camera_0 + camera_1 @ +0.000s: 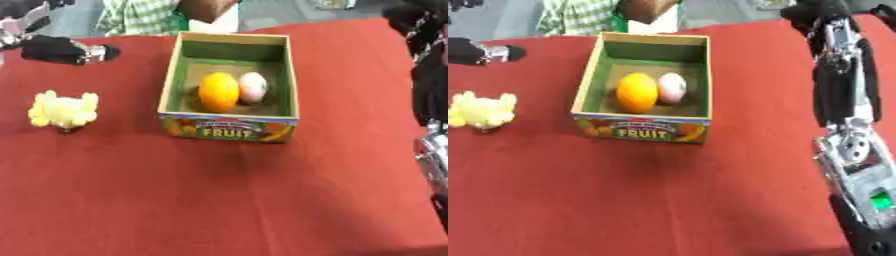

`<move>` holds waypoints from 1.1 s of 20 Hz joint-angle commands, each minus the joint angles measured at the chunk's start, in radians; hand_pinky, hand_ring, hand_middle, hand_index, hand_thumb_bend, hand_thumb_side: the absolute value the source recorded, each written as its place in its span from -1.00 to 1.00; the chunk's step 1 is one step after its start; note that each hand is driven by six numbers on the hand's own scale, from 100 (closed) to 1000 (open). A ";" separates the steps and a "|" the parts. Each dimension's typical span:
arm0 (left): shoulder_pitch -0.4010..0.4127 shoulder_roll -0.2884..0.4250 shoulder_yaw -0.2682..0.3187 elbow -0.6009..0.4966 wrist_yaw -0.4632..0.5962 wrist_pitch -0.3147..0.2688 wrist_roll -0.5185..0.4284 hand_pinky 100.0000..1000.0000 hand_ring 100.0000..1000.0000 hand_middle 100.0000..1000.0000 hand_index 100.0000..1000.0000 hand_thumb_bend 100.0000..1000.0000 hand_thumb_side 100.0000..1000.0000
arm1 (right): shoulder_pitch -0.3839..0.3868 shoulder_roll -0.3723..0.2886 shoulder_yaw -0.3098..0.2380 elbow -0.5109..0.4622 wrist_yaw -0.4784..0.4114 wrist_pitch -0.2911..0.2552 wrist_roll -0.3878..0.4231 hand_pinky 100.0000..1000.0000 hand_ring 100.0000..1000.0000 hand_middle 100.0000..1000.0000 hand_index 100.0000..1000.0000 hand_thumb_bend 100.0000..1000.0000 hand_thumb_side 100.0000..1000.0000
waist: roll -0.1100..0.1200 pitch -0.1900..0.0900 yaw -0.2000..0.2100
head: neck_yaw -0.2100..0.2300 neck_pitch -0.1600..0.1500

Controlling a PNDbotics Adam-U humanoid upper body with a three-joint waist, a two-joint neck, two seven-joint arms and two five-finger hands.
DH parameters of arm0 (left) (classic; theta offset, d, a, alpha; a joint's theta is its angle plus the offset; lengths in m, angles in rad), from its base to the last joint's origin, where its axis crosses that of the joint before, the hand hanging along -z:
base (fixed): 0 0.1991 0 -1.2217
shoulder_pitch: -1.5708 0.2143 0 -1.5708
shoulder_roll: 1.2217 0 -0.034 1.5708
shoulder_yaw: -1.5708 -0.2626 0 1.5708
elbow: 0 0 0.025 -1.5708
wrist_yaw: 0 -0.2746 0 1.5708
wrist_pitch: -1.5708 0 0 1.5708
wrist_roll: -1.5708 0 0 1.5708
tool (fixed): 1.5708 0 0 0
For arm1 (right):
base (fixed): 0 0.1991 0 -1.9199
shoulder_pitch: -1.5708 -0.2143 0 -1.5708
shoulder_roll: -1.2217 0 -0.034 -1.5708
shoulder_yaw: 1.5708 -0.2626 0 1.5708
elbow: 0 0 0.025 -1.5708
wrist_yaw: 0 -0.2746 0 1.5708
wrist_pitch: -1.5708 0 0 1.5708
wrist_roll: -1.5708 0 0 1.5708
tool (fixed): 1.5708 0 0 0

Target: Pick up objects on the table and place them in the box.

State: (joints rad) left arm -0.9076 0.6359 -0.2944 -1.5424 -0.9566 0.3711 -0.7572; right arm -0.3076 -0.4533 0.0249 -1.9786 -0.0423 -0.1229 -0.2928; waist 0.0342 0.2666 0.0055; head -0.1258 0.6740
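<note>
So the orange (pixel 218 92) and pale egg (pixel 253 87) already sat in the box (pixel 229 126); the yellow toy (pixel 63 110) lay left on the bench (pixel 227 200). Both hands were open and empty. I judged a reach from the side with the left arm best.

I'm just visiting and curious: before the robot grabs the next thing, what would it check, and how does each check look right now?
1. Something left to pick: yellow toy on the red table, left of the box. Ok.
2. Room in the box: orange and pale egg-shaped thing inside, floor space free. Ok.
3. Toy unobstructed: nothing on it. Ok.
4. Left hand near the toy: far left, apart from it. Ok.
5. Left fingers open: wide open. Ok.
6. Right hand out of the way: far right. Ok.
</note>
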 commanded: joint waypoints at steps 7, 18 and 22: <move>0.055 0.107 0.005 -0.078 0.079 -0.017 -0.088 0.50 0.91 0.85 1.00 0.52 0.66 | -0.005 -0.025 -0.012 -0.021 0.012 0.001 -0.010 0.78 0.56 0.23 0.58 -1.00 1.00 | -0.008 -0.013 -0.006 | -0.022 0.000; 0.111 0.132 -0.011 -0.044 0.093 -0.021 -0.119 0.48 0.91 0.85 1.00 0.57 0.57 | -0.004 -0.019 -0.012 -0.021 0.016 0.001 -0.013 0.78 0.56 0.23 0.58 -1.00 1.00 | -0.014 -0.004 -0.011 | -0.022 -0.010; 0.121 0.125 -0.021 0.004 0.077 -0.028 -0.121 0.46 0.90 0.85 1.00 0.45 0.43 | -0.004 -0.016 -0.012 -0.021 0.016 0.002 -0.013 0.78 0.56 0.23 0.58 -1.00 1.00 | -0.016 -0.002 -0.013 | -0.020 -0.013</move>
State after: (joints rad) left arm -0.7744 0.7312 -0.3202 -1.5420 -0.8708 0.3316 -0.8605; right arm -0.3067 -0.4530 0.0240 -1.9786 -0.0327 -0.1207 -0.3031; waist 0.0197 0.2806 -0.0070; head -0.1487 0.6718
